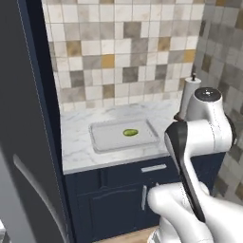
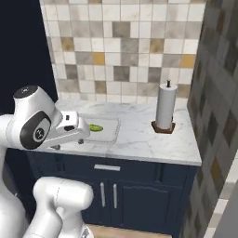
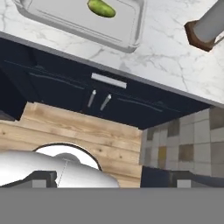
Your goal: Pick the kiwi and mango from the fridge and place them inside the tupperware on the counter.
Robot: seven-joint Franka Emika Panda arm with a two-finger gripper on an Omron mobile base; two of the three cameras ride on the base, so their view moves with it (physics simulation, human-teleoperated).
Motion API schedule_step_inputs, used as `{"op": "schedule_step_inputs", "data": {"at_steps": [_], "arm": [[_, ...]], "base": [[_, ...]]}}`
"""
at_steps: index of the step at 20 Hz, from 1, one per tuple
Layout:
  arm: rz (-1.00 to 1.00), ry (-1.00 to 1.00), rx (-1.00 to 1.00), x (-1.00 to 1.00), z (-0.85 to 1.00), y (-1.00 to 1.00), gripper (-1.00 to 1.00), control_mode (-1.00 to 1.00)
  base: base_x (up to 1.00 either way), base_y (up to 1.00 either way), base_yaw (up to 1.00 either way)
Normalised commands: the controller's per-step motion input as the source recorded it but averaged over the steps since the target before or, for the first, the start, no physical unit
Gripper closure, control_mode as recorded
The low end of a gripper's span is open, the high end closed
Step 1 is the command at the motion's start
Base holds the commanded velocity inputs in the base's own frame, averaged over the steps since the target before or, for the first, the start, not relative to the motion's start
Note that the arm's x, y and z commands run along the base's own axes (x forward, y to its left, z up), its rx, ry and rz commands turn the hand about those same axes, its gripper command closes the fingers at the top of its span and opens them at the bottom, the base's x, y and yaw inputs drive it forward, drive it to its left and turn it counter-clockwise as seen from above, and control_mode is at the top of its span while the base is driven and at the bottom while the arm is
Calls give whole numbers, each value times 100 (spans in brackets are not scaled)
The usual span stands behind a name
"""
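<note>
The yellow-green mango [image 1: 130, 132] [image 2: 95, 127] [image 3: 101, 8] lies inside the pale grey tupperware [image 1: 102, 142] [image 2: 111, 134] [image 3: 131, 35] on the marble counter [image 1: 76, 147] [image 2: 148, 139] [image 3: 166, 57]. My gripper [image 3: 117, 178] is open, its dark fingertips [image 3: 41, 178] far apart with nothing between them. It hangs in front of the counter and looks down over the cabinet fronts and the floor. The fridge [image 1: 23, 180] stands at the left, grey door and curved handle towards me. The kiwi is out of view.
A paper towel roll [image 1: 191, 92] [image 2: 165, 109] [image 3: 210, 26] on a brown base stands on the counter right of the tupperware. Navy cabinets with a drawer handle [image 1: 153, 168] [image 2: 107, 167] [image 3: 108, 80] sit below. A tiled wall [image 2: 218, 116] closes the right side.
</note>
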Motion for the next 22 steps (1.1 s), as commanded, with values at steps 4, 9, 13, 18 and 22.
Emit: {"op": "schedule_step_inputs", "data": {"at_steps": [4,9,13,18,22], "arm": [[0,0,0,0,0,0,-100,100],[0,0,0,0,0,0,-100,100],[0,0,0,0,0,0,-100,100],[0,0,0,0,0,0,-100,100],[0,0,0,0,0,0,-100,100]], "base": [[-100,0,-14],[-100,0,-2],[-100,2,0],[-74,54,0],[-61,68,0]]}}
